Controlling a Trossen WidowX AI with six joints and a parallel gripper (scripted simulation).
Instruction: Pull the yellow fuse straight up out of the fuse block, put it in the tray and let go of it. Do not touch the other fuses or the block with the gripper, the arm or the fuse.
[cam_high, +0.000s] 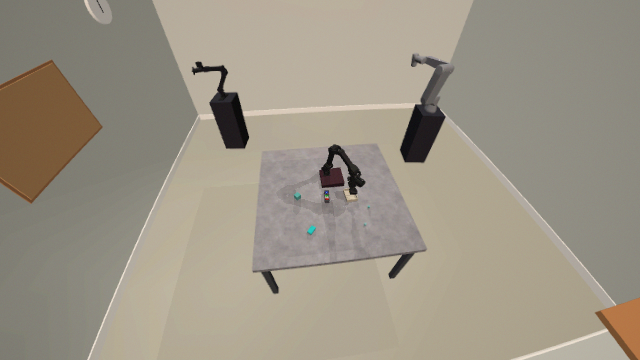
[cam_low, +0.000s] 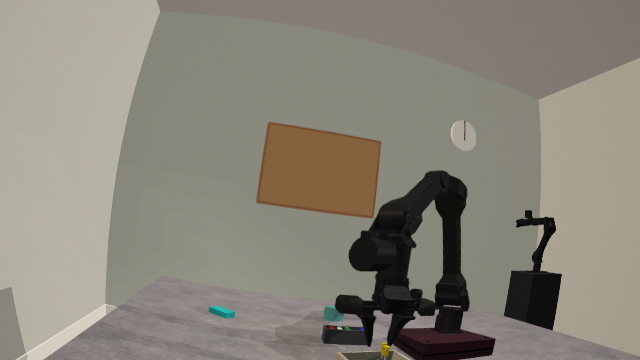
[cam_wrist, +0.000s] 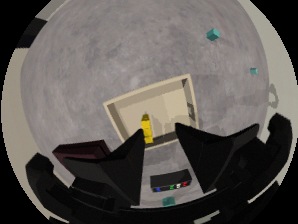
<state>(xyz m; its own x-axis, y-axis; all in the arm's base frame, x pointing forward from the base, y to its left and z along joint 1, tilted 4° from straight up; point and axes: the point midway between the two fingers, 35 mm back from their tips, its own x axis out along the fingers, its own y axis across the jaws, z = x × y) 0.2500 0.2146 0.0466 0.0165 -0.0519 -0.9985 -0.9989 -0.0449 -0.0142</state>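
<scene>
My pincer has let go above the tray; the yellow fuse looks light, stiff and perhaps slippery, best regripped across its upper body.

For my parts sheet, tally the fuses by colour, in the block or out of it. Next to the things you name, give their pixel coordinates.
Blue fuse (cam_high: 326, 192) (cam_low: 362, 329) (cam_wrist: 159, 189): 1
Green fuse (cam_low: 347, 328) (cam_wrist: 171, 187): 1
White fuse (cam_low: 339, 328) (cam_wrist: 178, 186): 1
Red fuse (cam_low: 331, 328) (cam_wrist: 184, 184): 1
Yellow fuse (cam_low: 385, 349) (cam_wrist: 146, 129): 1
Total: 5
</scene>
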